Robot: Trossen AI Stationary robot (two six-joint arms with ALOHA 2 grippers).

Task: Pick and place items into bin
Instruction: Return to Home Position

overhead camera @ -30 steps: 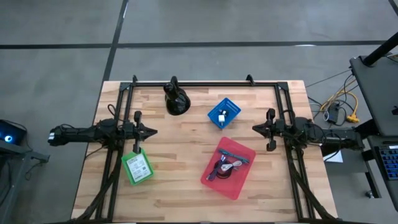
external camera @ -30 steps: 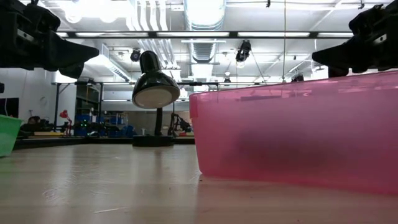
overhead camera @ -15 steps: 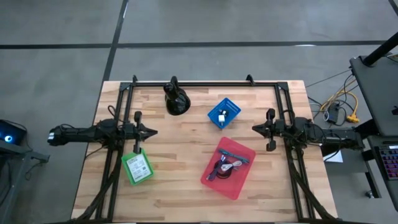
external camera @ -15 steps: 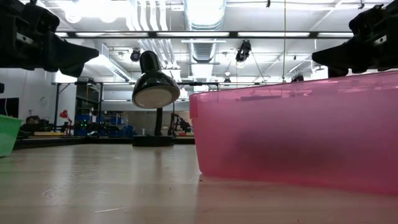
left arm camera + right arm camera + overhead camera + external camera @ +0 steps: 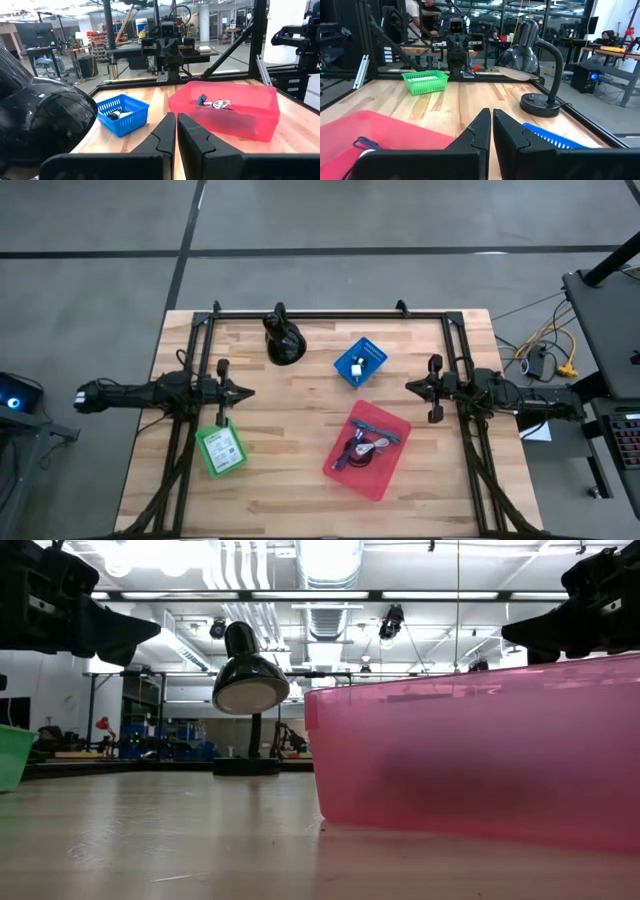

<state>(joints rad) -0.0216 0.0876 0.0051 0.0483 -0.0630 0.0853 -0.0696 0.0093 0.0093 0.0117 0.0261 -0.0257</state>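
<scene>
**Both arms parked either side of the pink bin, cables inside**

We're using the pink bin point(image 5: 376, 479) as the reference for everything, going from the left arm's side across to the right.

Farthest from the bin on its left is the left gripper point(image 5: 246, 391), hanging over the wooden table point(image 5: 300, 405) and pointing toward the bin's side. In its wrist view we see the two fingers point(image 5: 165, 136) pressed together with nothing between them, so it's clenched and empty.

Closer in, but well apart from the bin, sits the green basket point(image 5: 203, 451), about level with the bin.

Next is the black desk lamp point(image 5: 283, 342), up and left of the bin near the far rail of the table.

Then the blue basket point(image 5: 372, 350), just beyond the bin's far end and near it, not touching. It has a small white thing and a dark thing in it.

The bin itself lies at an angle on the table. Inside we can make out a tangle of cables point(image 5: 358, 450): dark and purplish loops with a white bit, plus a blue piece toward the far end. The left wrist view shows the same pile.

Just past the bin's far right corner, the right gripper point(image 5: 411, 387) hovers, aimed back across the table. Its fingers point(image 5: 479, 125) are closed together too, gripping nothing.
</scene>
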